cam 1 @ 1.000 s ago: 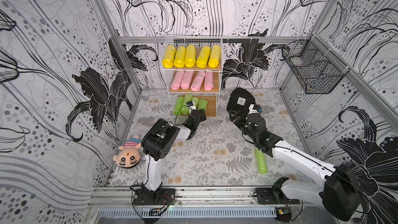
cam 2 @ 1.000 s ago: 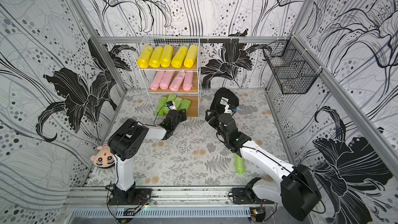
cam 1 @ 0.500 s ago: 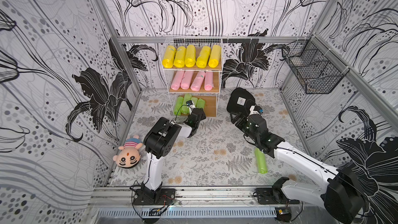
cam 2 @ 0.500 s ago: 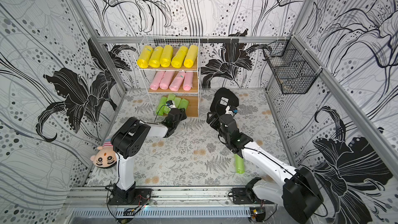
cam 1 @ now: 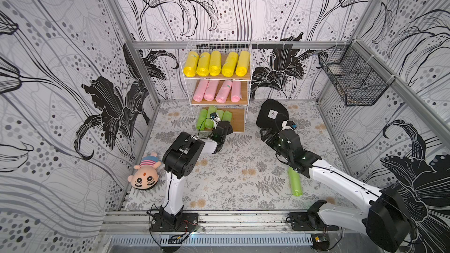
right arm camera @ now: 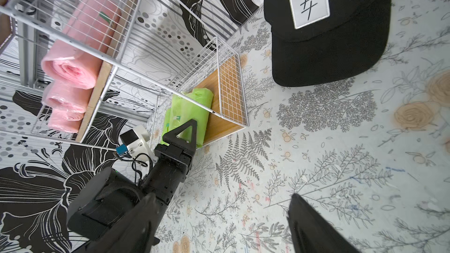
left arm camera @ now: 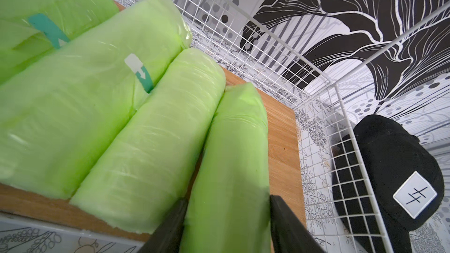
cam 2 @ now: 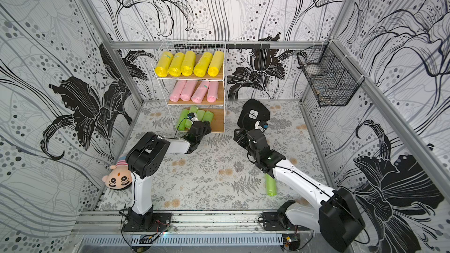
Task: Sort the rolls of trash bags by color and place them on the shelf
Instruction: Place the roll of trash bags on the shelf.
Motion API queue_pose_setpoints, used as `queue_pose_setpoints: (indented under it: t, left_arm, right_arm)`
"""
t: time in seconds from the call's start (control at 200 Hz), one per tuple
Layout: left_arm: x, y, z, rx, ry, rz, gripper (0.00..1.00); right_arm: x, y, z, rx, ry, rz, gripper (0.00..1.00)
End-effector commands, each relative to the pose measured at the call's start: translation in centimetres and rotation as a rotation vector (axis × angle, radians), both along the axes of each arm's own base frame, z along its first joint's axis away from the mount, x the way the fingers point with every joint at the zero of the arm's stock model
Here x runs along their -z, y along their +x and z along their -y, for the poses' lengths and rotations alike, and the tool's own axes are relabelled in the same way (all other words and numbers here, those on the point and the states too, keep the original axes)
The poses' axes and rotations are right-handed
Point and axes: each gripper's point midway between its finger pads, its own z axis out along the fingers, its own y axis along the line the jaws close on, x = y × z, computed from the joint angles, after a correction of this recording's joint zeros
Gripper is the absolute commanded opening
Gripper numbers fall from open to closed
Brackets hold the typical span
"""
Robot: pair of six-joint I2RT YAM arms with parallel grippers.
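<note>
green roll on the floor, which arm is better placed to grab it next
right. the loose green roll lies beside the right arm, and the right end effector is open and empty. the left end effector straddles another roll on the shelf.

White wire-grid shelf [cam 1: 219, 78] w/ 3 light-brown wood boards stands upright at back of desk. Top board: 5 glossy yellow plastic rolls [cam 1: 215, 63] side by side, ends to front. Mid: 4 pale pink rolls [cam 1: 211, 90], one slanted. Bottom: 4 light green rolls [cam 1: 202, 119] packed together, two w/ teal stickers. 5th green roll [cam 1: 295, 182] lies flat on desk, well apart from shelf.
</note>
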Motion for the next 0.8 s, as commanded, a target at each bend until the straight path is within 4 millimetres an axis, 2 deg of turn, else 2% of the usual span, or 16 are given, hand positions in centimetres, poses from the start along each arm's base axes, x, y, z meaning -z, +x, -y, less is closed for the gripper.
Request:
queue_pose_setpoints:
  t: [0.0, 0.21, 0.31, 0.516, 0.716, 0.796]
  left_arm:
    - [-0.2, 0.5, -0.5, -0.034, -0.026, 0.023, 0.58]
    - [-0.4, 0.1, -0.7, -0.035, -0.035, 0.025, 0.61]
    - [-0.8, -0.5, -1.0, -0.039, -0.047, 0.032, 0.63]
    - [-2.2, -2.8, -2.0, -0.041, -0.080, 0.051, 0.66]
    - [-2.4, -5.4, -1.3, 0.023, -0.133, 0.032, 0.67]
    - [-2.5, -6.1, -0.7, 0.064, -0.153, 0.031, 0.61]
  right_arm:
    - [-0.5, 0.2, 0.1, 0.002, -0.011, 0.002, 0.87]
    - [-0.3, 0.2, -0.1, -0.009, -0.017, -0.009, 0.87]
    - [0.1, -0.1, 0.2, -0.024, -0.075, -0.039, 0.86]
    - [1.2, -1.1, 1.0, -0.051, -0.169, -0.070, 0.86]
    - [2.6, -1.7, 1.5, -0.051, -0.191, -0.093, 0.86]
    - [3.0, -1.6, 1.5, -0.050, -0.197, -0.100, 0.86]
